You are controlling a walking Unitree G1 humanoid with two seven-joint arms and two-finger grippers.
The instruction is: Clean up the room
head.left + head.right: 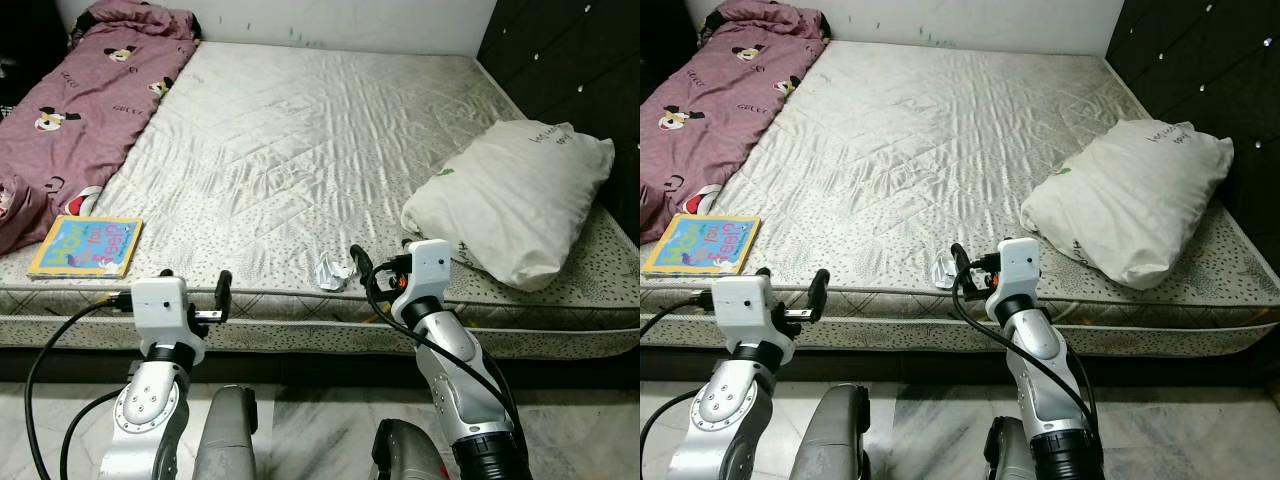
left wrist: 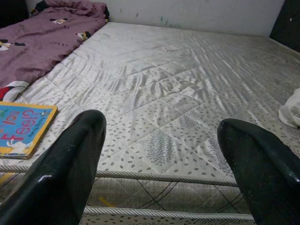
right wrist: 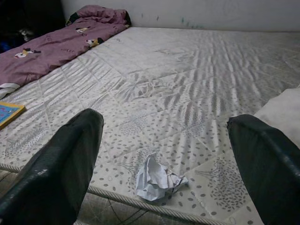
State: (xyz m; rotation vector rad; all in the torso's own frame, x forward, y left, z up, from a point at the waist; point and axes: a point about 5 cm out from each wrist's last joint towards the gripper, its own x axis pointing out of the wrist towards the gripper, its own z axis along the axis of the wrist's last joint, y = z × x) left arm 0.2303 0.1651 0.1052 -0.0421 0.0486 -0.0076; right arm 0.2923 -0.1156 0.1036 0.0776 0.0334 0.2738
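- Right wrist view: the right gripper [image 3: 164, 164] is spread wide, holding nothing. A crumpled paper ball [image 3: 157, 179] lies just ahead of it, near the front edge of the bed [image 1: 300, 130].
- The left gripper [image 2: 159, 159] is wide apart too, near the bed edge.
- A colorful book [image 1: 86, 246] lies beside a purple blanket [image 1: 90, 100].
- A white pillow [image 1: 510, 200] sits on the right.

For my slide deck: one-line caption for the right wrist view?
Open right claw poised over crumpled paper at the mattress edge.
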